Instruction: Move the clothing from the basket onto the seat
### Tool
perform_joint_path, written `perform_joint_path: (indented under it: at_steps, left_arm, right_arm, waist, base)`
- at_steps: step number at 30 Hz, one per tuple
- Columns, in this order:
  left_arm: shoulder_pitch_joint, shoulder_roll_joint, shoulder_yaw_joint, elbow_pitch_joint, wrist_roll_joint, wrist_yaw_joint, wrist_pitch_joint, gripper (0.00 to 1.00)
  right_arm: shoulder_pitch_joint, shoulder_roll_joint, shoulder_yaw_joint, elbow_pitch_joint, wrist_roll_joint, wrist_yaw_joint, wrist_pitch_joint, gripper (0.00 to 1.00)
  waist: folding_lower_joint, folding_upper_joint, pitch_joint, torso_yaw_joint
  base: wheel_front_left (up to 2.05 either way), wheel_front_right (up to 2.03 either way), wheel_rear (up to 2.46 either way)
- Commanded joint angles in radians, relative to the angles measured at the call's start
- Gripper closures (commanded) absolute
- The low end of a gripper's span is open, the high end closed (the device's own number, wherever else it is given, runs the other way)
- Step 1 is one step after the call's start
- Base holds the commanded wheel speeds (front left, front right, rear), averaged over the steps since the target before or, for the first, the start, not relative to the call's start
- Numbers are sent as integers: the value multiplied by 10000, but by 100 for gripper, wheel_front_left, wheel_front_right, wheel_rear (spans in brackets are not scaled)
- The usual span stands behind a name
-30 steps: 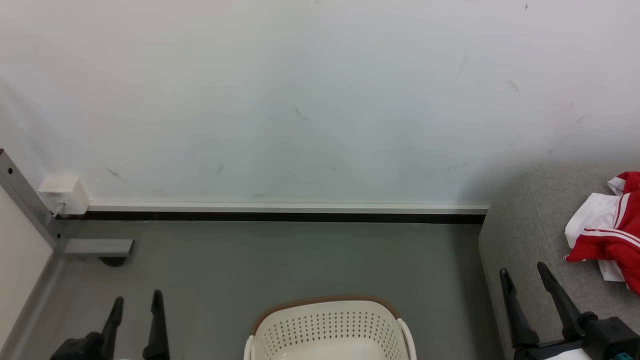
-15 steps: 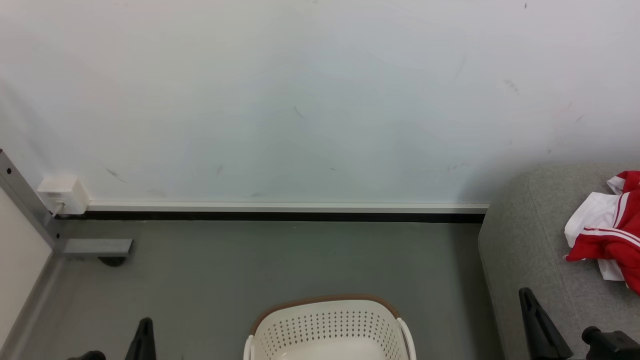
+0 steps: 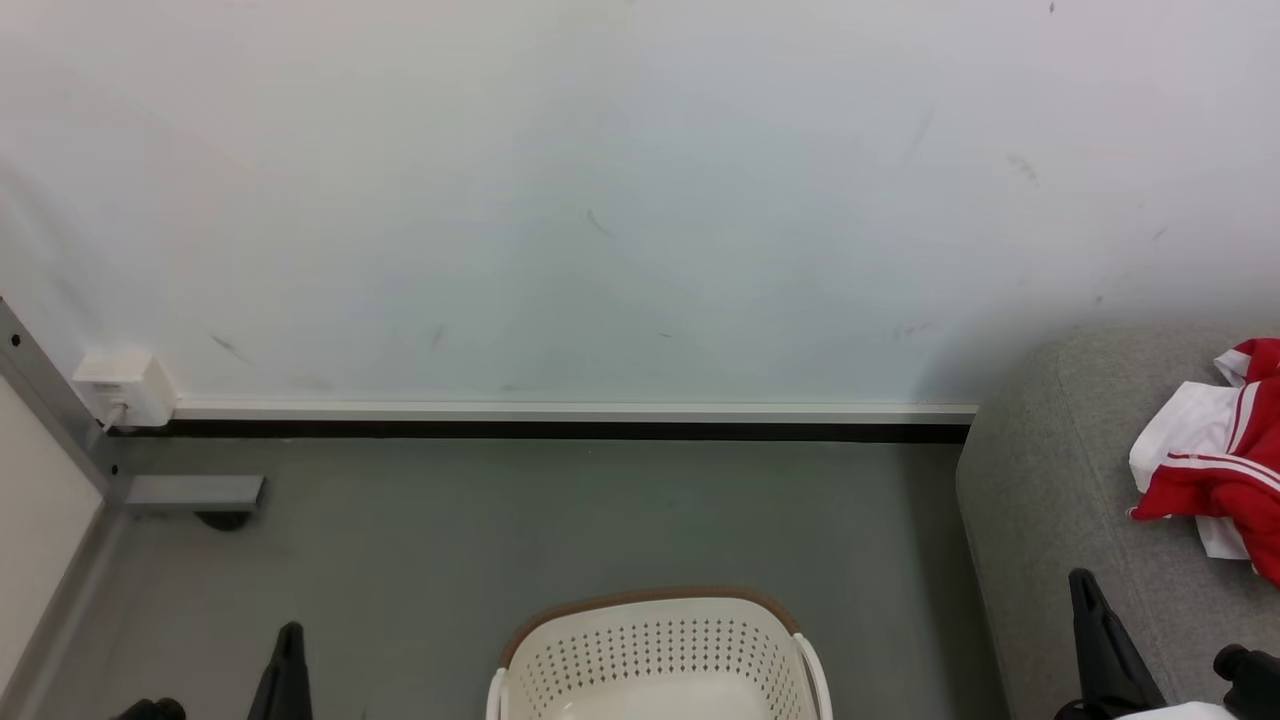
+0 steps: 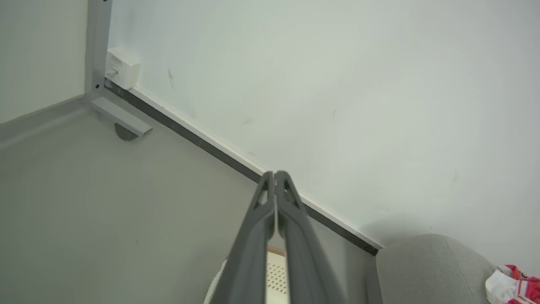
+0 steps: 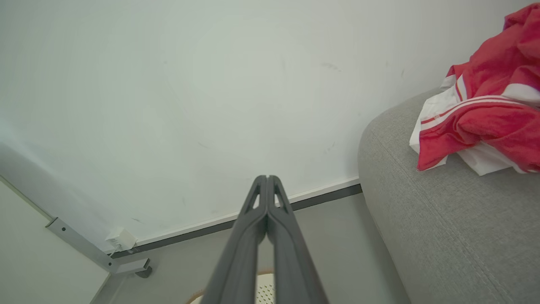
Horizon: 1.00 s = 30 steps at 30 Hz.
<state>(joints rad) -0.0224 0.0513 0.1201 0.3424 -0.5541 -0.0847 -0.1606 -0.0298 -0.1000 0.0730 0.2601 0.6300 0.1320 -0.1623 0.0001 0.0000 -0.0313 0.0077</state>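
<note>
Right wrist view: clothing [image 5: 476, 114], judged soft and light, is best pinched at a fold; left gripper [image 4: 275, 175] and right gripper [image 5: 267, 179] are pressed together, empty.

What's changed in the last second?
The left tool and right tool both drew back toward the head view's bottom edge and closed; each is now shut on nothing. The clothing stays on the sofa, and the basket hasn't moved.

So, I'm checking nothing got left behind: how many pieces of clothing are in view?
1: a bright red fabric garment with white panels, crumpled on the large light grey fabric sofa. The oval cream-white plastic basket shows none, but its lower part is out of frame.
</note>
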Motion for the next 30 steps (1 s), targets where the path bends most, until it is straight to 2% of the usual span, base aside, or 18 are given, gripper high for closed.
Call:
perform_joint_path:
  at_steps: [1,30]
  left_arm:
    - [-284,75,12,-209,-583,-60,111,100]
    - [-562,52,-16,-507,-4353,-211,1106,100]
  right_arm:
    - [-309,-32,-136,-133,530,-5,123,100]
    - [-554,131,-751,-137,4080,-9,1088,100]
  waist:
    - [0,0,7,-1]
    - [0,0,91,-22]
  base:
    - [0,0,0]
    - [0,0,0]
